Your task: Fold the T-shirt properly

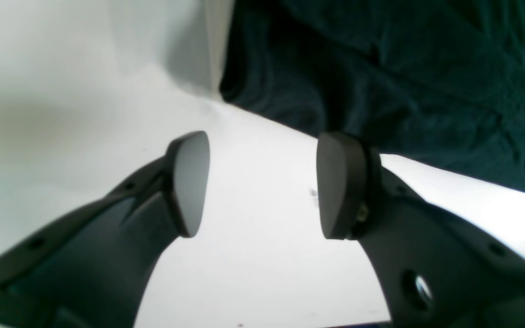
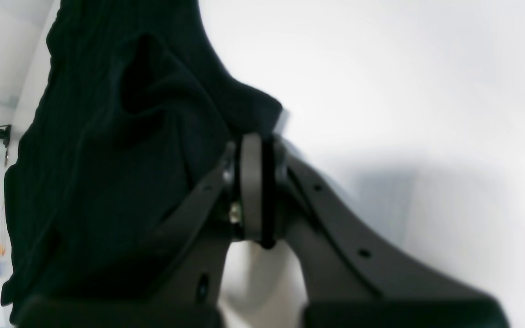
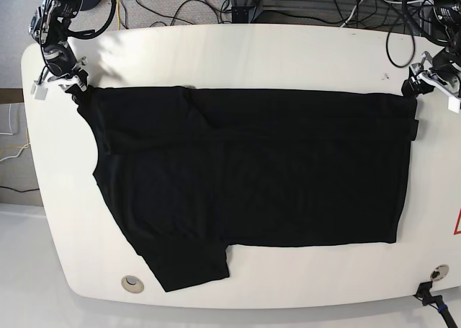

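Note:
The black T-shirt (image 3: 252, 176) lies on the white table (image 3: 238, 54) with its far side folded over, plain side up, with one sleeve at the front left. My right gripper (image 3: 72, 85) is at the shirt's far left corner. In the right wrist view that gripper (image 2: 257, 187) is shut, with a thin edge of the T-shirt (image 2: 107, 159) pinched between its pads. My left gripper (image 3: 418, 85) is at the far right corner. The left wrist view shows it (image 1: 262, 182) open over bare table, with nothing between the fingers and the T-shirt (image 1: 404, 68) just beyond the tips.
Cables (image 3: 288, 3) run along the back of the table. Two round holes (image 3: 132, 283) (image 3: 434, 273) sit near the table's front edge. A red-marked sticker (image 3: 457, 220) shows at the right border.

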Robot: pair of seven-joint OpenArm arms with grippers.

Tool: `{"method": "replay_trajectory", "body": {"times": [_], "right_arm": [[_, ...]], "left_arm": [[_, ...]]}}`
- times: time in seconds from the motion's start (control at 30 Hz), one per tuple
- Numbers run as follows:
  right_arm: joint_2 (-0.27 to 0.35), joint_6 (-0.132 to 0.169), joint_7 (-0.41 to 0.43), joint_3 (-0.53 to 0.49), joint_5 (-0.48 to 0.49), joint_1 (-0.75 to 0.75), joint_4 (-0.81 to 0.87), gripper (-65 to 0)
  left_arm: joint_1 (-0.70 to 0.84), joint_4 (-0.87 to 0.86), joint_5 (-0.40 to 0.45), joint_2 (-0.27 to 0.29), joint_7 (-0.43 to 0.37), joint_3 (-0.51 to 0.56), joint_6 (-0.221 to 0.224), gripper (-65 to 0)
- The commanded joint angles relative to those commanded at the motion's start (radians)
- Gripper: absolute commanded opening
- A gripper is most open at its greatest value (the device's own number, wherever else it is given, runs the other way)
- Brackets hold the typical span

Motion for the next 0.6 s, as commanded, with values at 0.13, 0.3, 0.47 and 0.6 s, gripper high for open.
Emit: {"method": "replay_trajectory", "body": {"times": [0.13, 0.3, 0.47, 0.6], "right_arm": [[0.000, 0.000, 0.001, 0.002, 0.005, 0.002, -0.002, -65.0], [0.001, 0.000, 0.006, 0.002, 0.006, 0.003, -0.006, -65.0], [0.001, 0.001, 0.003, 0.002, 0.005, 0.003, -0.003, -65.0], [0.000, 0.003, 0.005, 0.001, 0.014, 0.004, -0.004, -65.0]], "left_arm": [[-0.027, -0.059, -0.074, 0.005, 0.041, -0.069, -0.009, -29.5], [-0.054, -0.137, -0.134, 0.004, 0.062, -0.126, -0.017, -29.5], [-0.052, -0.150, -0.137, 0.012, 0.058, -0.124, -0.021, -29.8], [-0.045, -0.128, -0.122, 0.029, 0.043, -0.114, -0.024, -35.7]]}}
